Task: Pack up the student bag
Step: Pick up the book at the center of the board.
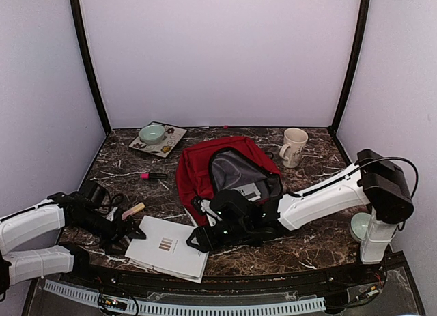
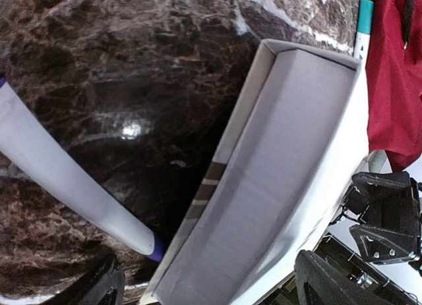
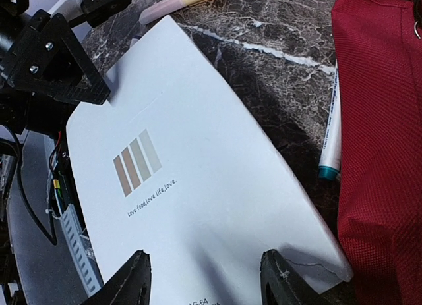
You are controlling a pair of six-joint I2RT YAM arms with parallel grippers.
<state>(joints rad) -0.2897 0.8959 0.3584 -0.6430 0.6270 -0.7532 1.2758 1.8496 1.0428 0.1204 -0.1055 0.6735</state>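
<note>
Bag [image 1: 194, 169] sits mid-table, a bit toward the far edge, unzipped, with the grey-lined mouth gaping up and toward the arms. My read: it's laid that way so items can slide in from the near side. White notebook [image 1: 167, 249] lies at the near edge, left of centre, its right corner near the bag's near-left side; probably the next item in. Right gripper [image 1: 196, 239] reaches across low over the notebook's right edge, jaws partway apart above the cover, nothing pinched that I can see. Left gripper [image 1: 132, 231] is at the opposite, left edge, jaws wide, straddling that corner, empty. It looks placed to brace or grip the notebook, since the thick side between its jaws gives an edge to grab. Teal-capped pen [image 3: 329, 137] lies along the bag's side, just beside the fabric. Pink marker [image 1: 153, 175] and pink-yellow stick [image 1: 133, 210] lie left of the bag. Plate [image 1: 172, 142] with bowl [image 1: 151, 133] is at the far-left corner and the mug [image 1: 293, 147] at the far edge on the right, all well apart from the action.
</note>
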